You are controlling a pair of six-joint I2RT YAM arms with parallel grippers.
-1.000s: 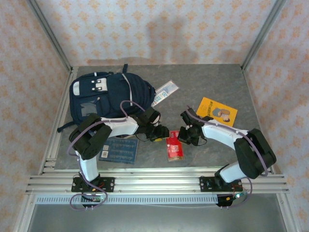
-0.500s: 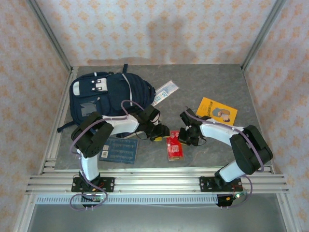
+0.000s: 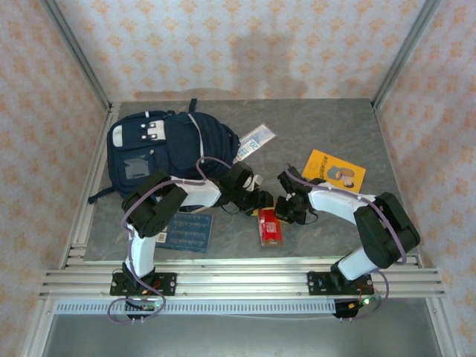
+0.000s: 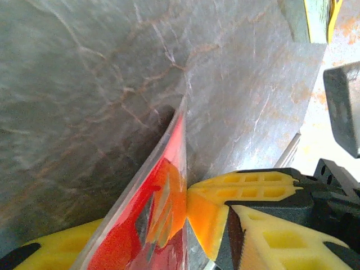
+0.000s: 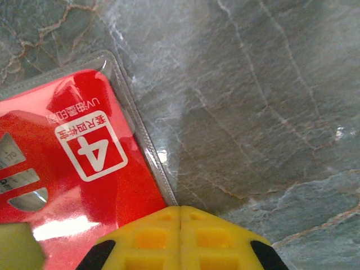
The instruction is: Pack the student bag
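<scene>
The student bag (image 3: pixel 167 149), a navy backpack, lies at the back left of the table. A red packet (image 3: pixel 271 230) lies at front centre between the two grippers. In the left wrist view the red packet (image 4: pixel 152 225) is between the yellow fingers (image 4: pixel 242 197) of my left gripper (image 4: pixel 140 219). One finger touches it and the jaws stand apart around it. My left gripper (image 3: pixel 262 201) is at the packet's far end. My right gripper (image 3: pixel 282 212) is shut, and its tips (image 5: pixel 180 216) press on the table at the red packet's (image 5: pixel 84 169) edge.
A yellow book (image 3: pixel 335 171) lies at the right. A blue booklet (image 3: pixel 184 230) lies near the front left, by the left arm. A white and blue packet (image 3: pixel 254 140) pokes out beside the bag. Metal rails (image 3: pixel 238 279) run along the front edge.
My left gripper has moved right, from the red packet's left edge to the red packet's far end, and its jaws have narrowed slightly. The right gripper has stayed put.
</scene>
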